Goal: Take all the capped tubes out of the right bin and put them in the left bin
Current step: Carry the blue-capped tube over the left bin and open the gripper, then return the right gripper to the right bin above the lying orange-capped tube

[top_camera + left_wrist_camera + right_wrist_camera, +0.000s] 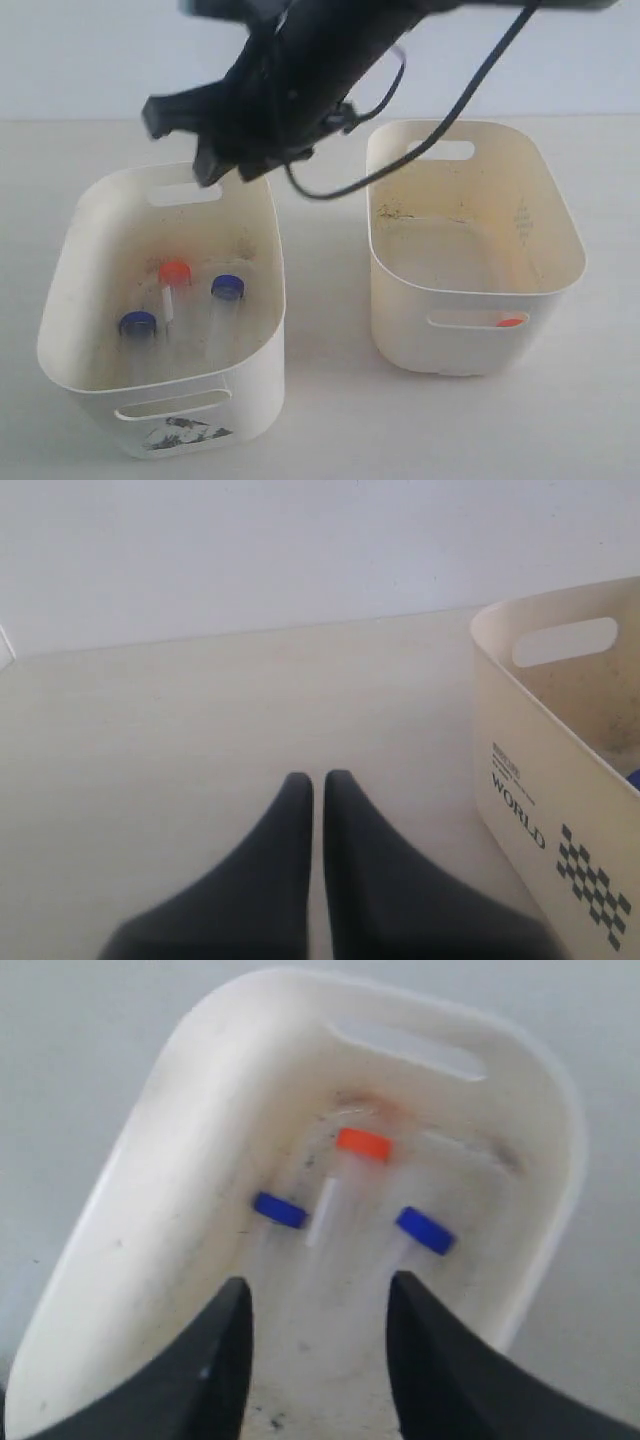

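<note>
The left bin (255, 380) holds three capped tubes: one orange-capped (175, 271) and two blue-capped (228, 287) (138, 323). In the right wrist view they are the orange cap (363, 1144) and the blue caps (280, 1209) (425, 1230). My right gripper (319, 1282) hangs open above the back of the left bin (150, 1160), nothing between its fingers; the exterior view shows it as a dark mass (225, 150). In the right bin (400, 330), an orange cap (511, 322) shows through the front slot. My left gripper (318, 778) is shut and empty over bare table.
The right arm's black cable (440, 130) droops over the right bin's back rim. A bin wall (540, 780) printed "WORLD" with a checker pattern stands close beside my left gripper. A strip of table (325, 300) separates the two bins.
</note>
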